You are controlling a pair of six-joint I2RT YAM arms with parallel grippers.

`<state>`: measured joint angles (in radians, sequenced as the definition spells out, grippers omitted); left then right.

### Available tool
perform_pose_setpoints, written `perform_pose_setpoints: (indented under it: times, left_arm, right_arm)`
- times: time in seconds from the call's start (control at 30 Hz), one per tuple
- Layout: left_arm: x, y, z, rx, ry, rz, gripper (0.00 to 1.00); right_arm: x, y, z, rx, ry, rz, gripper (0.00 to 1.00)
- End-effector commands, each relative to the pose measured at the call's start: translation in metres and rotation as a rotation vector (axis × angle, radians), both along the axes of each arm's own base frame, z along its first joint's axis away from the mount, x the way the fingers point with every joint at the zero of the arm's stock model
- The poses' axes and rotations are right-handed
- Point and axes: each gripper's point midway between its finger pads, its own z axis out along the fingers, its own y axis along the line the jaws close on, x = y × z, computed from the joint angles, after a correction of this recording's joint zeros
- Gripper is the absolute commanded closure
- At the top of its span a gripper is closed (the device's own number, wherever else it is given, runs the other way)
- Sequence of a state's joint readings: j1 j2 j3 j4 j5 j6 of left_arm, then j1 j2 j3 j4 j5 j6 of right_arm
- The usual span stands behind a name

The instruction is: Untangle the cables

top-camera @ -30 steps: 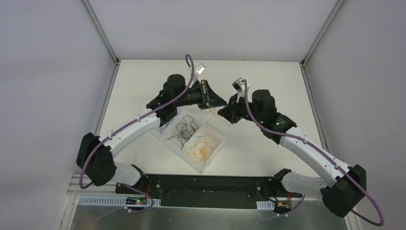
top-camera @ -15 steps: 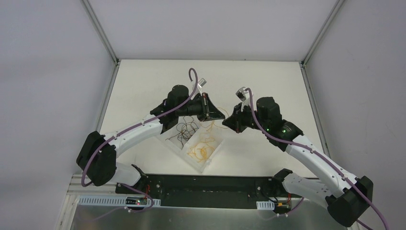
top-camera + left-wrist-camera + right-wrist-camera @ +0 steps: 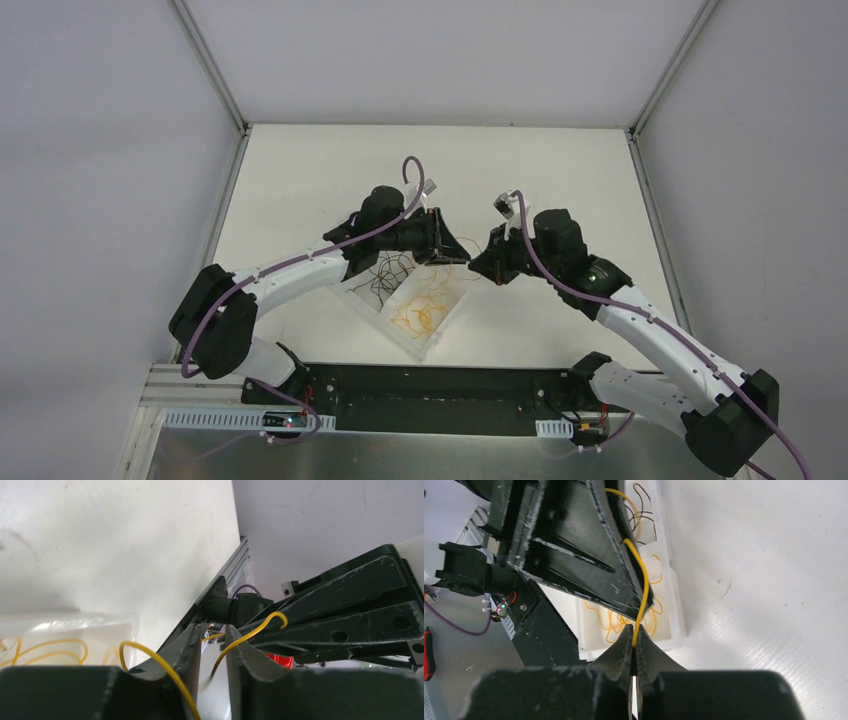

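Observation:
A yellow cable (image 3: 644, 587) runs in a slack curve from my right gripper (image 3: 633, 631), which is shut on its end, up to my left gripper (image 3: 644, 601). In the left wrist view that cable (image 3: 252, 632) drops into the narrow gap between the parted fingers of my left gripper (image 3: 214, 628), and a second yellow loop (image 3: 150, 657) lies over the outside of the left finger. Both grippers, left (image 3: 452, 250) and right (image 3: 480, 264), meet tip to tip above the white tray (image 3: 428, 347). The tray holds loose yellow cables (image 3: 420, 312) in one compartment and black cables (image 3: 385, 275) in another.
A black base plate (image 3: 440, 385) spans the near table edge between the arm bases. Aluminium rails (image 3: 222, 215) border the white table on both sides, with grey walls beyond. The right gripper's black fingers (image 3: 345, 615) fill the right of the left wrist view.
Both grippers moved nearer and lower, from behind the tray to over it. The left gripper's jaws, shut before, have parted slightly around the yellow cable. The right stays shut on it.

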<state>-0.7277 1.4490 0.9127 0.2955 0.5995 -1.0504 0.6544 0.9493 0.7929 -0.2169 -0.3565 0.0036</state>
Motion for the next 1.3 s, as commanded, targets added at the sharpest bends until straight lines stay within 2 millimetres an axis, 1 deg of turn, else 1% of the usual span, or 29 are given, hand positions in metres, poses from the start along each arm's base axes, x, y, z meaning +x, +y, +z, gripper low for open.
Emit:
perform_pose_setpoints:
  times: [0.0,0.07,0.23,0.3,0.37,0.43,0.53,0.6,0.63,0.7,0.73,0.77,0.83,0.9,0.97,1.0,1.1,1.17,1.27]
  left_arm:
    - [-0.008,0.026,-0.008,0.067,-0.080,-0.047,0.65]
    - [-0.008,0.032,-0.005,0.079,-0.119,-0.070,0.54]
    - [-0.014,0.045,0.000,0.100,-0.184,-0.101,0.40]
    - [-0.019,0.051,0.002,0.104,-0.206,-0.119,0.35]
    - [-0.024,0.058,0.004,0.107,-0.235,-0.141,0.28]
    - [-0.028,0.065,0.009,0.108,-0.282,-0.157,0.25]
    - [-0.030,0.078,0.020,0.098,-0.337,-0.155,0.25]
    - [-0.034,0.086,0.027,0.086,-0.380,-0.174,0.27]
    - [-0.038,0.089,0.029,0.088,-0.411,-0.203,0.29]
    - [-0.051,0.096,0.030,0.110,-0.495,-0.292,0.35]
    - [-0.055,0.100,0.027,0.135,-0.517,-0.325,0.35]
    - [-0.058,0.104,0.023,0.163,-0.533,-0.350,0.33]
    - [-0.062,0.110,0.012,0.213,-0.518,-0.389,0.26]
    - [-0.065,0.111,0.002,0.228,-0.476,-0.413,0.18]
    - [-0.063,0.113,-0.005,0.250,-0.481,-0.410,0.16]
    - [-0.058,0.115,-0.007,0.281,-0.508,-0.395,0.17]
    - [-0.043,0.122,-0.008,0.355,-0.605,-0.362,0.25]
    - [-0.041,0.123,-0.007,0.367,-0.671,-0.391,0.32]
    - [-0.035,0.125,-0.006,0.395,-0.712,-0.393,0.38]
  right_arm:
    - [0.011,-0.002,-0.004,0.001,-0.005,-0.059,1.00]
    - [0.012,-0.002,-0.007,-0.004,-0.001,-0.062,1.00]
    - [0.010,0.004,-0.007,0.013,0.015,-0.035,1.00]
    - [0.010,0.006,-0.006,0.016,0.019,-0.030,1.00]
    - [0.010,0.007,-0.008,0.012,0.028,-0.021,1.00]
    - [0.008,0.009,-0.010,0.010,0.046,-0.009,1.00]
    - [0.004,0.012,-0.015,0.001,0.082,0.014,1.00]
    - [0.003,0.011,-0.017,-0.017,0.092,0.020,1.00]
    - [0.003,0.009,-0.016,-0.028,0.086,0.022,1.00]
    - [0.001,0.003,-0.007,-0.025,0.053,0.045,1.00]
    - [-0.001,0.000,-0.001,-0.014,0.030,0.059,1.00]
    - [-0.006,-0.001,0.003,-0.006,0.007,0.078,1.00]
    - [-0.012,-0.006,0.005,-0.014,-0.023,0.102,1.00]
    - [-0.014,-0.010,0.002,-0.035,-0.016,0.094,1.00]
    - [-0.015,-0.012,-0.002,-0.048,-0.010,0.101,1.00]
    - [-0.016,-0.012,-0.002,-0.046,-0.011,0.103,1.00]
    - [-0.017,-0.011,-0.001,-0.038,-0.013,0.113,1.00]
    - [-0.015,-0.009,0.000,-0.035,-0.010,0.108,1.00]
    - [-0.009,-0.005,-0.001,-0.032,0.017,0.086,1.00]
